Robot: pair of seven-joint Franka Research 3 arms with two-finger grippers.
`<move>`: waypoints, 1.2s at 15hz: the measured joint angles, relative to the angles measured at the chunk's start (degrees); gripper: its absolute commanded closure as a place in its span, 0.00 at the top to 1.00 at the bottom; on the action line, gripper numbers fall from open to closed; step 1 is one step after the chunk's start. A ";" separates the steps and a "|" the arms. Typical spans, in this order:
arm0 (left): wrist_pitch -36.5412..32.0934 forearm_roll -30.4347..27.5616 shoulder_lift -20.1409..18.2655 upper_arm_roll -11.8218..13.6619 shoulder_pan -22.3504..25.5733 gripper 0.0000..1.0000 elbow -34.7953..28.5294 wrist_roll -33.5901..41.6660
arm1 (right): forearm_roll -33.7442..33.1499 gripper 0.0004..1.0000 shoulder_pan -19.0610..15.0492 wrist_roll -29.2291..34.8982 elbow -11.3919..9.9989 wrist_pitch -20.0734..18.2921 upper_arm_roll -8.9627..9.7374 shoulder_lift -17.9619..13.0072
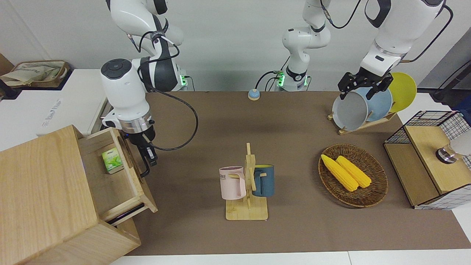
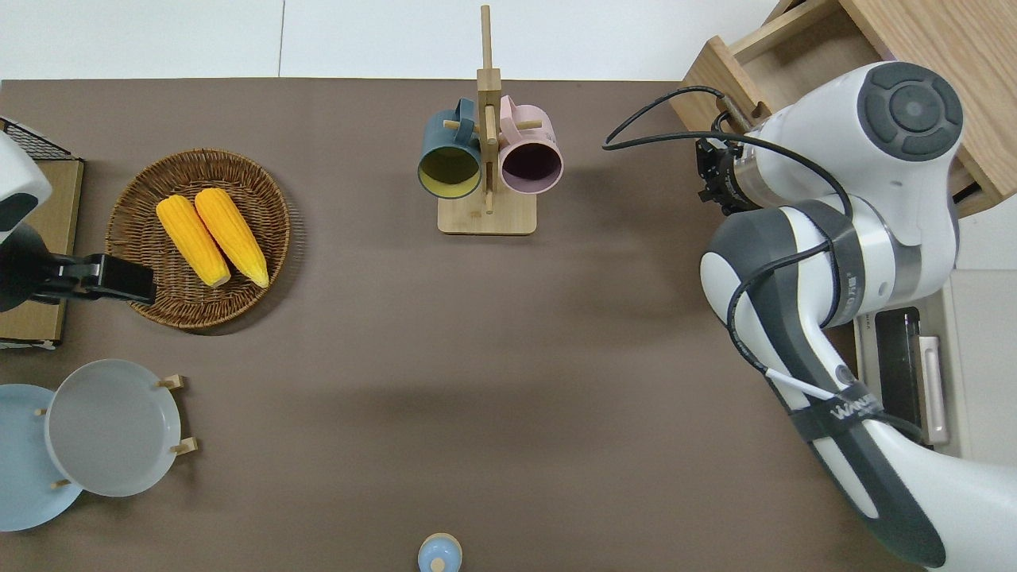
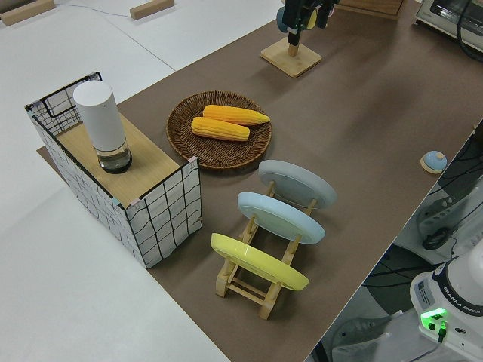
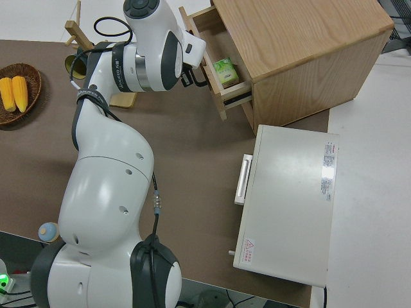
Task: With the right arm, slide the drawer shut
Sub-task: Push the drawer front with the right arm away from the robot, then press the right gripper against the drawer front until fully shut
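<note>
The pale-wood drawer [image 1: 127, 176] sticks partly out of the large pale-wood box [image 1: 40, 198] at the right arm's end of the table. A green packet [image 1: 111, 160] lies inside it. The drawer also shows in the overhead view [image 2: 767, 56] and in the right side view [image 4: 217, 80]. My right gripper [image 1: 148, 157] is at the black loop handle [image 1: 144, 171] on the drawer front, against the panel. It also shows in the overhead view [image 2: 713, 171] and the right side view [image 4: 191, 77]. My left gripper [image 1: 362, 88] is parked and open.
A wooden mug rack [image 1: 247, 191] with a pink and a blue mug stands mid-table. A wicker basket [image 1: 375, 191] holds two corn cobs. A plate rack [image 1: 364, 103], a wire crate [image 1: 430, 158], a white toaster oven [image 1: 73, 99] and a small blue bell [image 1: 253, 94] are also on the table.
</note>
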 measured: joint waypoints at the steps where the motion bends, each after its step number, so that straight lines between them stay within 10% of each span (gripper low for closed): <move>1: 0.00 0.00 0.00 0.00 0.00 0.99 0.00 0.00 | 0.15 0.00 -0.68 -1.11 0.03 0.15 0.03 0.03; 18: 0.00 0.00 0.00 0.00 0.00 0.99 0.00 0.00 | 4.31 0.00 -6.69 -13.25 2.66 0.31 0.19 2.08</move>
